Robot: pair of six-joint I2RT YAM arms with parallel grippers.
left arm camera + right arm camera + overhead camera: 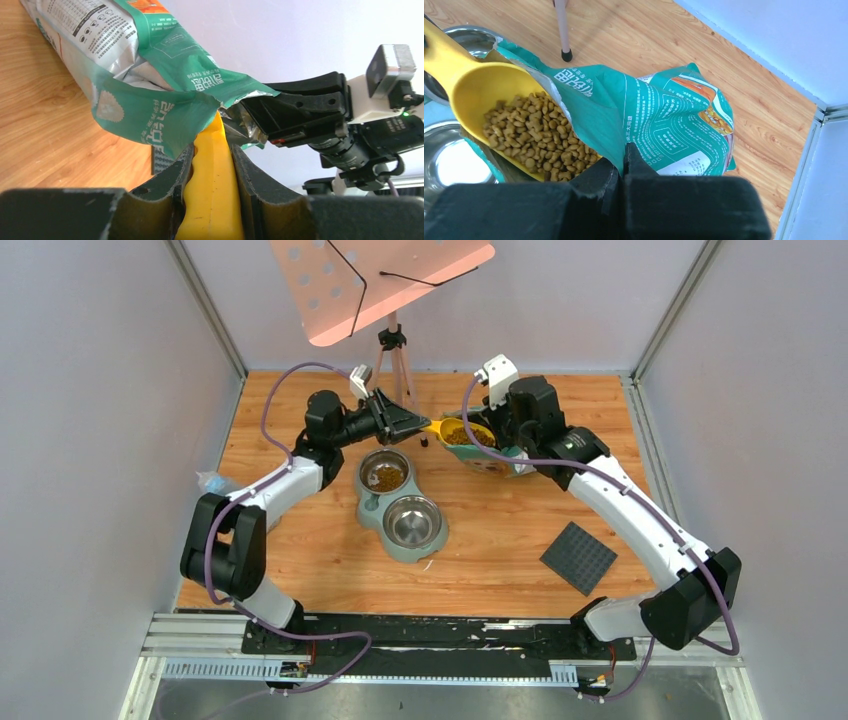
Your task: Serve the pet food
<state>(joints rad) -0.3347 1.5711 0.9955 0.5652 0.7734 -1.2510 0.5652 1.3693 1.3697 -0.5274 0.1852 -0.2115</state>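
Surface: a light-brown wooden surface (500, 530) is seen running from wall to wall. A black rail (430, 640) is fixed along its near edge.
Room: the surface is closed in by pale grey panels (90, 390) at the left, the right and the back.
Far edge: a tripod (392, 365) is stood there, topped by a tilted pink perforated plate (380, 280).
Feeder: a green two-cup feeder (372, 508) is set near the middle. Some kibble is seen in the far cup and bare steel in the near one.
Mat: a dark square mat (578, 557) is laid flat to the right, well apart from the feeder.
Bag: a teal bag (649, 115) is held up by its mouth beyond the feeder.
Left hand: the left hand (212, 160) is clamped on the handle of a yellow scoop (474, 90).
Right hand: the right hand (624, 155) is closed together on the rim of the bag's mouth.
Pet food: the pet food (539, 135) is heaped in the scoop's bowl, at the bag's mouth.
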